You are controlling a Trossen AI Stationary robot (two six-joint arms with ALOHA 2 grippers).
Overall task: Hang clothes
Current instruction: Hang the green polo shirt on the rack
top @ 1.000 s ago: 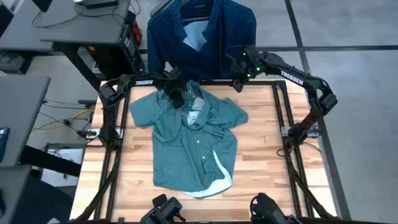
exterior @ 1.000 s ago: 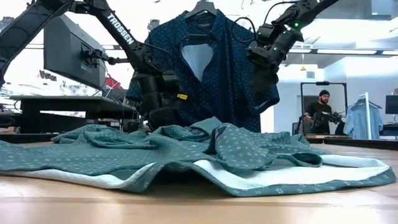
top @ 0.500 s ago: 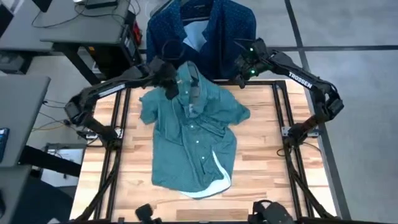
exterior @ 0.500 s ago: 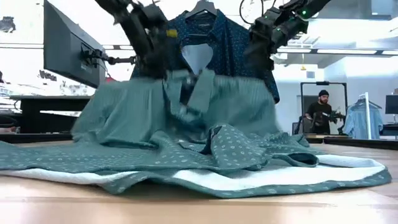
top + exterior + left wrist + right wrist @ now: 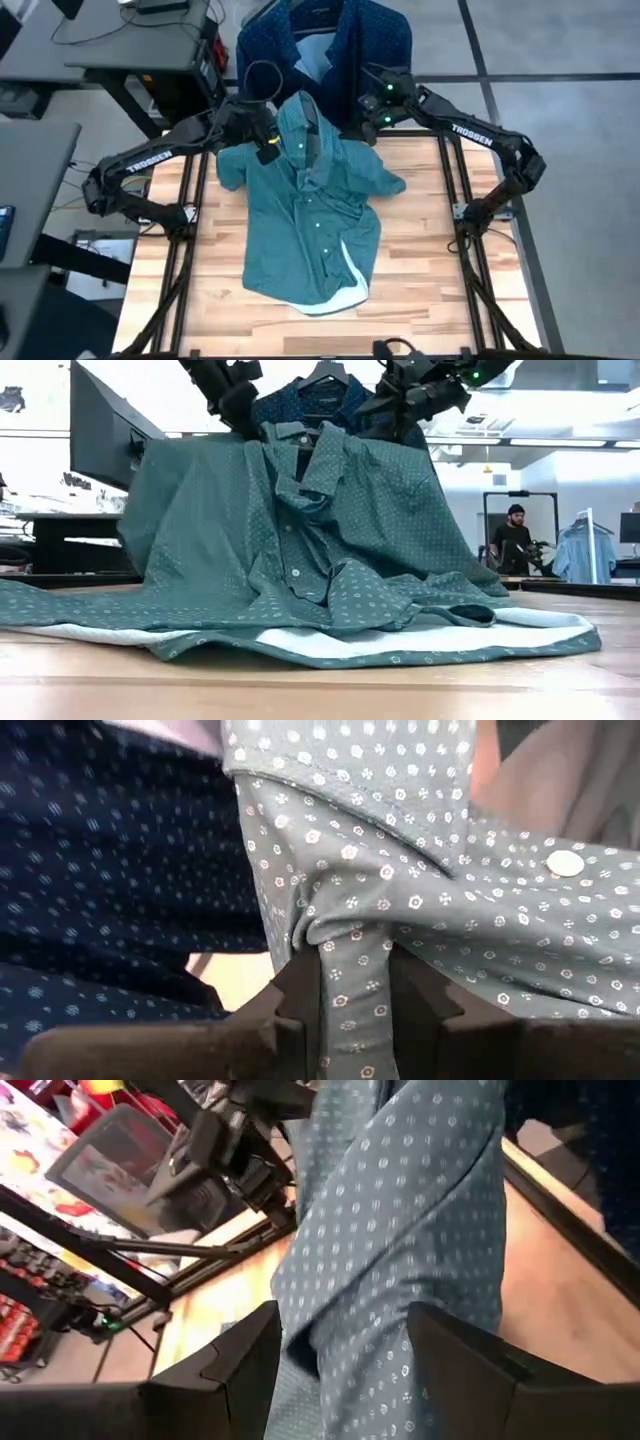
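The teal-green shirt (image 5: 310,215) stands half raised. Its collar end is up at the table's far edge, and its hem (image 5: 380,650) and lower half lie on the wood. My left gripper (image 5: 268,140) is shut on it just beside the collar (image 5: 300,435). My right gripper (image 5: 368,118) is open at the shirt's other shoulder (image 5: 400,445), with teal cloth (image 5: 390,1250) showing between its fingers. I cannot tell whether it touches the cloth. Behind the table's far edge, the navy dotted shirt (image 5: 325,50) hangs from a black hanger (image 5: 325,372). My left gripper pinches a bunched fold of the teal shirt (image 5: 345,935) just below the collar edge, between its two fingers. It comes in from the table's left, slanting down. The upper half hangs from the hold, and the lower half rests on the table.
Bare wood (image 5: 430,250) lies to the right of the shirt. A desk (image 5: 130,40) and a monitor (image 5: 105,445) stand beyond the table's left side. In the room behind, a person (image 5: 515,540) stands near a rack with another garment (image 5: 585,555).
My left gripper has risen and gone toward the far edge with the shirt's collar end. The upper half has come up off the table, while the hem has stayed down. My right gripper has risen and shifted left toward the shirt's shoulder.
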